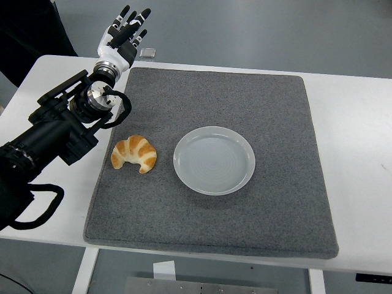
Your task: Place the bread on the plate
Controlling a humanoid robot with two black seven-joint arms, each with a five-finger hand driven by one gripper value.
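White desk [361, 147] fills most of the view, with grey floor showing beyond its far edge and a large grey felt mat [214, 214] laid across its middle; taking that mat as the landmark, everything else falls into place from left to right. Coming in over the mat's left edge is the robot's black left arm [55, 131], angled up and away toward the mat's far left corner. Its left hand [122, 37] hangs past that corner, raised above the desk, with the fingers [136, 21] spread and extended, holding nothing. Just beyond the mat's far edge, next to the hand, lies a small flat grey object [147, 53] that is too small to identify. On the left part of the mat, near its left edge, sits the croissant [133, 153], a golden-brown crescent lying flat with its tips pointing toward the near side. The hand is well apart from it, farther back and higher. To the right of the croissant, roughly in the mat's centre, rests the pale round plate [214, 160], bare, with a narrow strip of mat between it and the bread. The mat's right half carries nothing. No right arm shows anywhere in the view. As for progress, the task looks not yet begun: the croissant is untouched beside the plate, so reaching down, grasping it, carrying it a short way right and releasing it on the plate all appear to remain.
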